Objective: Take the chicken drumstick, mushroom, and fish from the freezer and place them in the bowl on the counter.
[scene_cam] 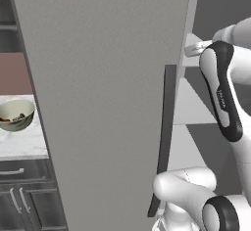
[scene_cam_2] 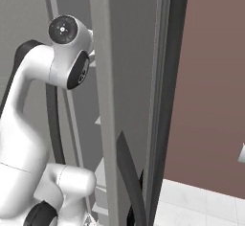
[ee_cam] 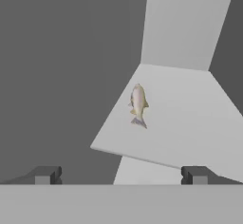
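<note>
In the hand view a small pale fish (ee_cam: 138,105) with a grey tail lies on a white shelf (ee_cam: 190,123) inside the freezer. My gripper (ee_cam: 121,174) is open, its fingertips (ee_cam: 46,174) wide apart, some way short of the fish with nothing between them. The freezer's big grey door (scene_cam: 103,103) stands swung open, and my arm (scene_cam: 223,93) reaches past its dark handle (scene_cam: 166,127) into the compartment. The cream bowl (scene_cam: 17,115) rests on the marble counter (scene_cam: 24,144) at the far left and holds something brownish. The chicken drumstick and mushroom are in the bowl, partly in view.
The open door stands between my arm and the bowl. Dark drawers and cabinets (scene_cam: 19,196) with silver handles sit under the counter. A brown wall (scene_cam_2: 210,86) and white tiled floor (scene_cam_2: 201,203) lie to the right of the freezer.
</note>
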{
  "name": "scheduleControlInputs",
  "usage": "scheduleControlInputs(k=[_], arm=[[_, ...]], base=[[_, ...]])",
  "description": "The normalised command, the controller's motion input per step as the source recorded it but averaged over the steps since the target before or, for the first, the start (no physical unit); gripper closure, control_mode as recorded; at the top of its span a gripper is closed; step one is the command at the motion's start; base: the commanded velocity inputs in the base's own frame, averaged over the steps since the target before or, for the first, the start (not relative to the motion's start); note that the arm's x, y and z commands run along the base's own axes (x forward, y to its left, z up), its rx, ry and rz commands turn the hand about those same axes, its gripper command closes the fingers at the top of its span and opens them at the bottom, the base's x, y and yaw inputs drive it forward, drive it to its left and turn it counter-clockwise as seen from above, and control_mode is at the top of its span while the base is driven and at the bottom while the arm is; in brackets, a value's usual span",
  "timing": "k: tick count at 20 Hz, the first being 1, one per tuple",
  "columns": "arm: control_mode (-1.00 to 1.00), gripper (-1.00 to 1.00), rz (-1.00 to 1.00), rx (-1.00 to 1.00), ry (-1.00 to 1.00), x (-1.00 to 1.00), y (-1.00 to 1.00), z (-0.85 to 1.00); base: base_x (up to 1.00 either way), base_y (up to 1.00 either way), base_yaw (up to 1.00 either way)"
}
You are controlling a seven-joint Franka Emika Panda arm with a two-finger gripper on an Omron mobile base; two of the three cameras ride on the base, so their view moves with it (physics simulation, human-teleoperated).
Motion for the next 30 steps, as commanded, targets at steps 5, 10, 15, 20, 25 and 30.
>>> scheduleControlInputs(k=[5,10,15,20,25,30], arm=[[-1.0,-1.0,0.0,0.0,0.05,0.59,-0.17,-0.16],[-1.0,-1.0,0.0,0.0,0.01,0.41,-0.1,-0.23],[-1.0,-1.0,0.0,0.0,0.0,0.39,0.0,-0.14],[-1.0,-1.0,0.0,0.0,0.0,0.62,0.0,-0.12],[-1.0,-1.0,0.0,0.0,0.03,0.63,-0.03,-0.17],[-1.0,-1.0,0.0,0.0,0.04,0.53,-0.01,-0.17]], base=[[0.0,0.0,0.0],[0.0,0.0,0.0],[0.0,0.0,0.0],[0.0,0.0,0.0],[0.0,0.0,0.0],[0.0,0.0,0.0]])
